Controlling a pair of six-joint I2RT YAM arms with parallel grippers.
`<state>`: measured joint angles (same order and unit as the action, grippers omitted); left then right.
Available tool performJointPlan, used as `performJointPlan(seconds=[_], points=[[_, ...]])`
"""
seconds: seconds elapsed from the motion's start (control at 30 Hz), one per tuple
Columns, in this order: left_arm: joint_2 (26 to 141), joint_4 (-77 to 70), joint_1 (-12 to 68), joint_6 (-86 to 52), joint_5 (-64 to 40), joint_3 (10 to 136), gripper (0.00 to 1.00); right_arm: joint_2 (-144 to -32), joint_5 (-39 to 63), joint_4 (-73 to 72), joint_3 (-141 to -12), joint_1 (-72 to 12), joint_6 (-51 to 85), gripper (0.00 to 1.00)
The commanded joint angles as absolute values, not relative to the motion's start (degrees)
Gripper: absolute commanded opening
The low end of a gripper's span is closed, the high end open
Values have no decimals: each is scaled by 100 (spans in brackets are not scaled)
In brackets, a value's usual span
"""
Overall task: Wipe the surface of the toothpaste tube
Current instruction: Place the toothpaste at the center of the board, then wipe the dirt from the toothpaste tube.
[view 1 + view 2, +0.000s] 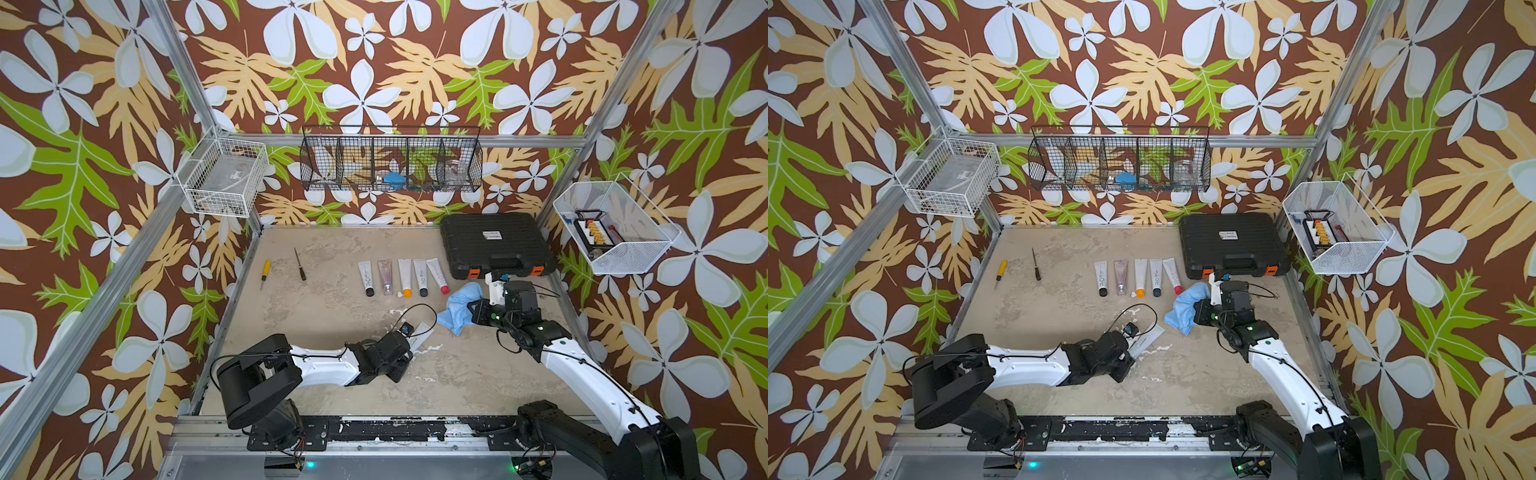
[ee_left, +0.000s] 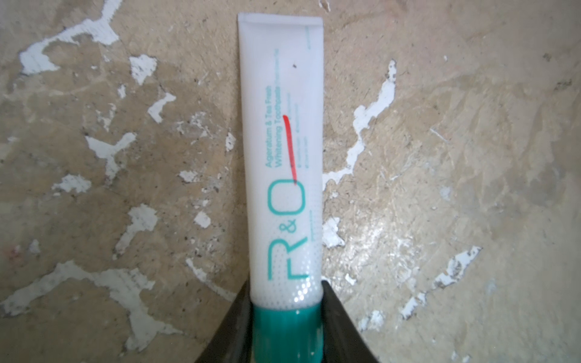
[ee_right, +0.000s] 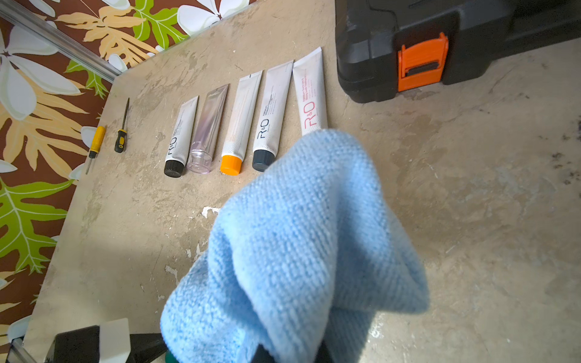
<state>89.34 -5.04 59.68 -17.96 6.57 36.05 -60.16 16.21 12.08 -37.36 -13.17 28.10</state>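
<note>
Teal-capped toothpaste tube [image 2: 283, 157], bearing a red streak [image 2: 290, 147], pinched at its cap [image 2: 284, 330] by the left hand [image 2: 286, 292], well apart from the black tool case [image 1: 494, 245]; the right hand [image 1: 471, 311], just beside that case, clamps a blue microfibre cloth [image 3: 292, 251] whose push may twist the tube free.

White toothpaste tube [image 2: 279, 220], teal cap [image 2: 284, 333] and lettering, red streak [image 2: 290, 147]; light-blue cloth [image 3: 298, 251]; black case [image 1: 469, 249], orange latches [image 3: 423, 61]; mottled beige table [image 2: 471, 157].

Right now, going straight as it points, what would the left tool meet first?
Probably the table top; the toothpaste tube the left tool grips would touch first. Heights unclear.
</note>
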Motion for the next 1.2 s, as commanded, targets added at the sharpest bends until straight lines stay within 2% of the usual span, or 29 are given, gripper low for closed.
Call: performJointPlan(seconds=[0.0,0.13,0.23,0.53,0.87,1.17], points=[[8965,-502,5968,-1707,472,3630,28,-6003,1705,1146,-3702,-1317,2853,0],[8930,-544,5968,-1692,470,3569,15,-6002,1737,1147,-3716,-1315,2865,0],[8943,-560,5968,-1695,482,3572,13,-6038,1822,1126,-3742,-1327,2890,0],[8960,-685,5969,-1792,650,3612,11,-6355,1901,1072,-3785,-1446,2927,0],[9062,-791,5962,-1943,676,3637,11,-6778,1719,569,-3553,-2382,3299,0],[9123,-931,5959,-1942,659,3607,11,-7662,1512,-27,-3298,-3193,3629,0]])
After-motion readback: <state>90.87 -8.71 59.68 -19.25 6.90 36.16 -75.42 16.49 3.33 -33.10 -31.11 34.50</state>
